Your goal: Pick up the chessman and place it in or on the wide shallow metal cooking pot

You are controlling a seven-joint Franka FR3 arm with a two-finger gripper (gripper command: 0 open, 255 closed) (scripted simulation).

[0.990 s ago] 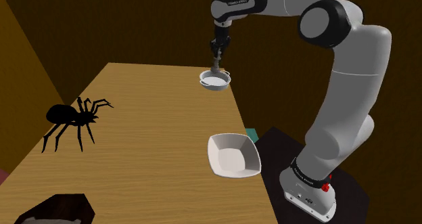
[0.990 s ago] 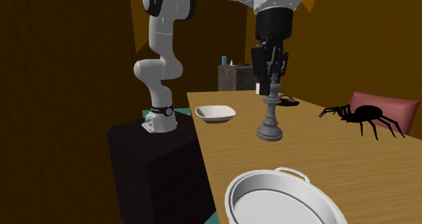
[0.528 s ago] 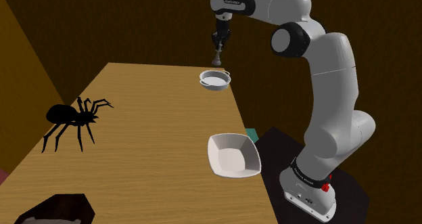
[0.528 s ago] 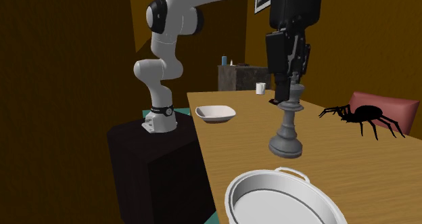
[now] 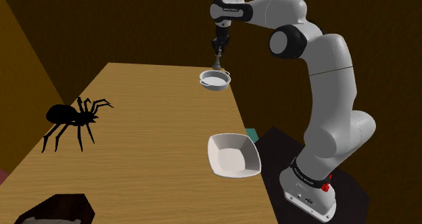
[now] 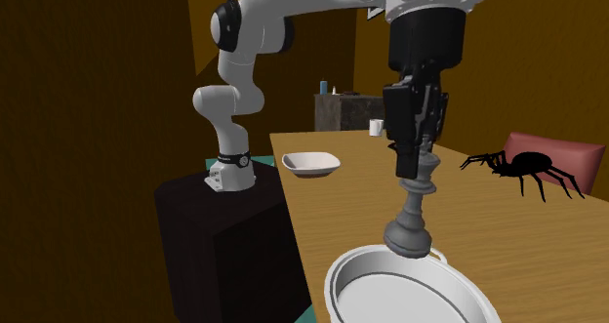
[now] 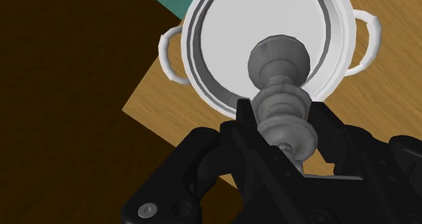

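My pincer is shut tight on the top of the grey chess piece. The piece hangs upright in the air. At 6 o'clock, right under it, sits the wide white pot with two handles. Looking down along the pincer, I see the piece's round foot over the inside of the pot. In the second exterior view a white bowl lies at 9 o'clock from the pincer and a black spider at 3 o'clock, both on the wooden table.

1 each: chessman, pot, bowl, spider
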